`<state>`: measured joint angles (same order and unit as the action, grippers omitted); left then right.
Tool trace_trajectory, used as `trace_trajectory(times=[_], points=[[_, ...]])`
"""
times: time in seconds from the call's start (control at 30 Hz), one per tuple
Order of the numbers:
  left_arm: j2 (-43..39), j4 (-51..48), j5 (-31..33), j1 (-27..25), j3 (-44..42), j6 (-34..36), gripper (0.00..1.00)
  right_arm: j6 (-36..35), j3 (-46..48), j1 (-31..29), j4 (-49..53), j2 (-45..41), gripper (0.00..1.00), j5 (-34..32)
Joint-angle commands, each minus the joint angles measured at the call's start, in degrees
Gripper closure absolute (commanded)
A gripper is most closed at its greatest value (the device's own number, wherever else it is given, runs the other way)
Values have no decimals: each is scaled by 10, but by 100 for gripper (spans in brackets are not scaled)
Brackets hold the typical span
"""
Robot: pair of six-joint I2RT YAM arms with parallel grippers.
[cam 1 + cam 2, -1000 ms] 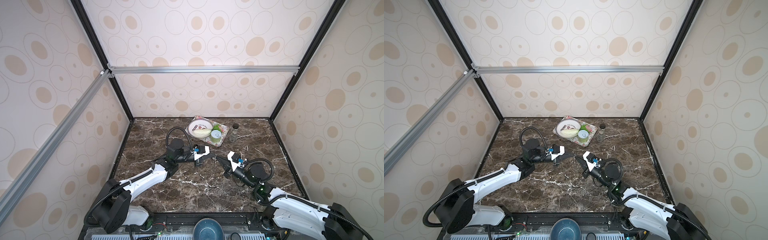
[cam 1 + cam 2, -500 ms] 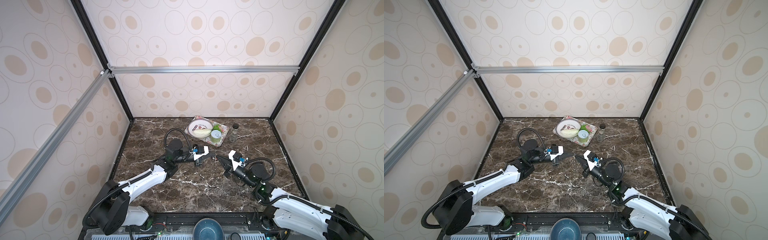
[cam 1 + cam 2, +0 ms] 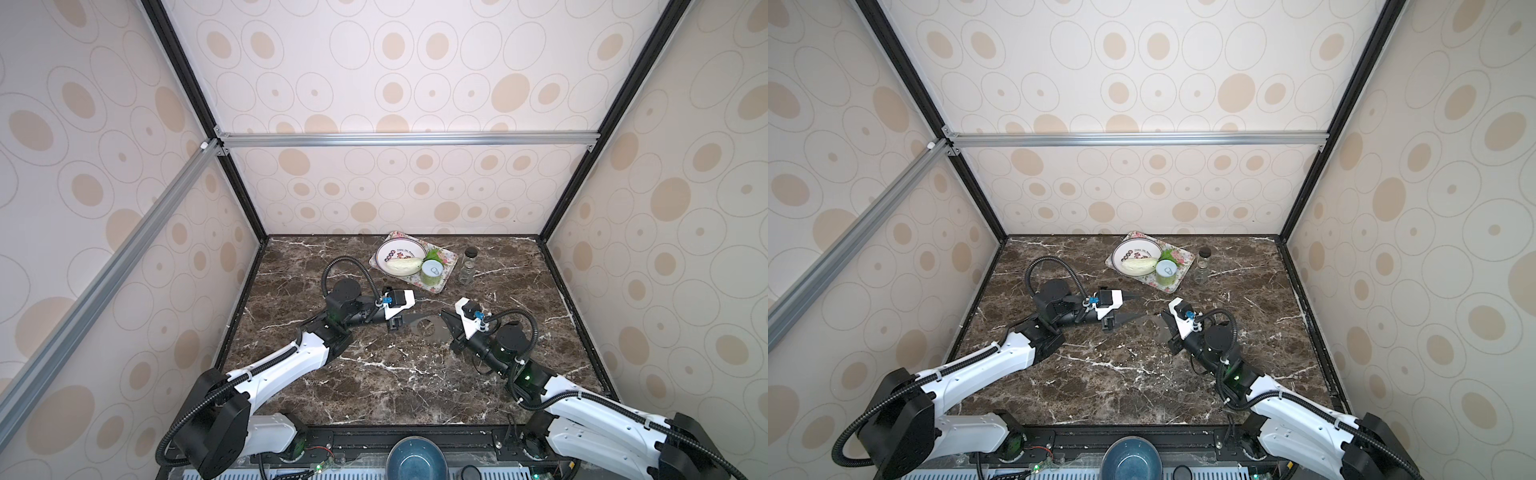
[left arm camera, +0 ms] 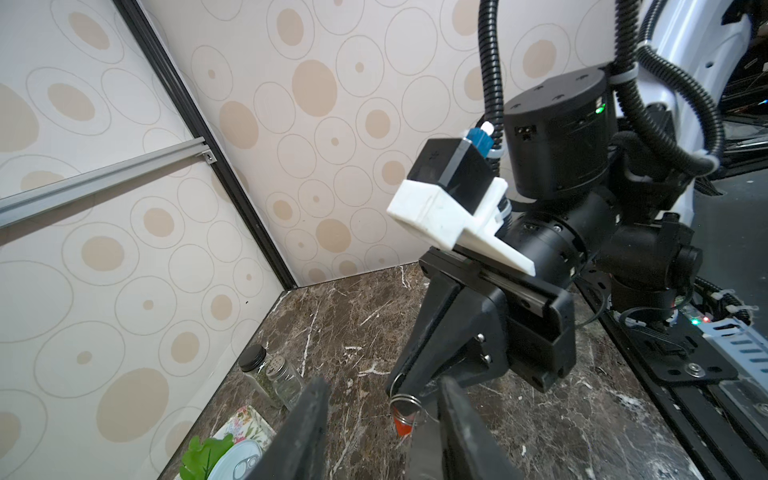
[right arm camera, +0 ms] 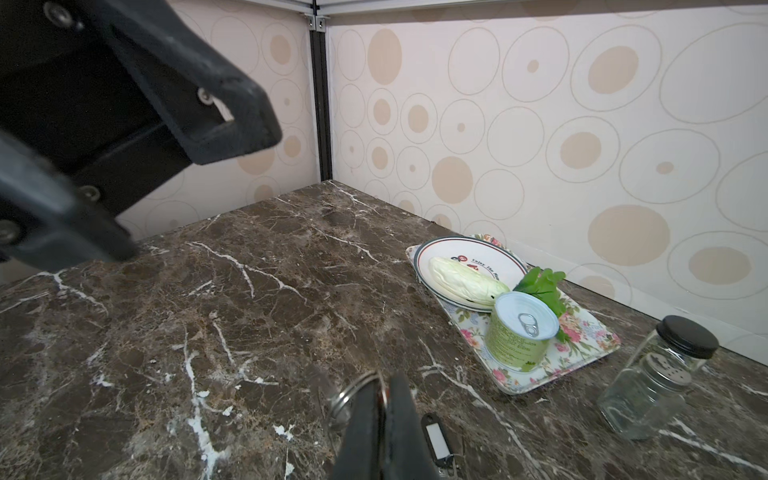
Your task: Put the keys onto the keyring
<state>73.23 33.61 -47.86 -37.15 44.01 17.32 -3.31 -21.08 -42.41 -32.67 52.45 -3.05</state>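
On the left side of the marble table (image 3: 374, 395), the left gripper (image 3: 1139, 308) is held high and points to the middle. Its two fingers are clearly apart, and nothing is clamped between them as far as I can see.

Directly to its right, the keyring (image 3: 435, 336) shows as a metal ring at the right gripper's fingertips. It is held well above the table. In the wrist views it is a shiny round shape.

Further right is the right gripper (image 4: 399, 387), with its jaws fully together on the small wire loop of the red-tagged key (image 4: 402, 422). The red tag hangs just under the fingertips. Whether this loop already passes through the keyring is too small to see.

Just beside the right gripper, in the right wrist view, the black-tagged key (image 5: 436, 440) hangs in the air below the fingertips with its white label showing. No gripper touches it, and I cannot see what it hangs from.

I cannot tell how far the task is done. The red-tagged key is at the keyring and is perhaps being attached, but this is not proven. The black-tagged key hangs close by, and whether it is on the keyring yet I cannot tell.
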Motion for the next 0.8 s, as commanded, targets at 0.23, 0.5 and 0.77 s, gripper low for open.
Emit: trace_trajectory(times=[0.23, 0.5, 0.77], points=[[-14, -68, 35, -3, 32, 47, 56, -7, -22, 1, 4, 1, 100, -13], [7, -109, 40, -15, 58, 65, 58, -10, -36, 0, 21, 7, 100, -8], [17, -143, 57, -36, 76, 89, 59, -8, -31, 0, 14, 5, 100, -6]])
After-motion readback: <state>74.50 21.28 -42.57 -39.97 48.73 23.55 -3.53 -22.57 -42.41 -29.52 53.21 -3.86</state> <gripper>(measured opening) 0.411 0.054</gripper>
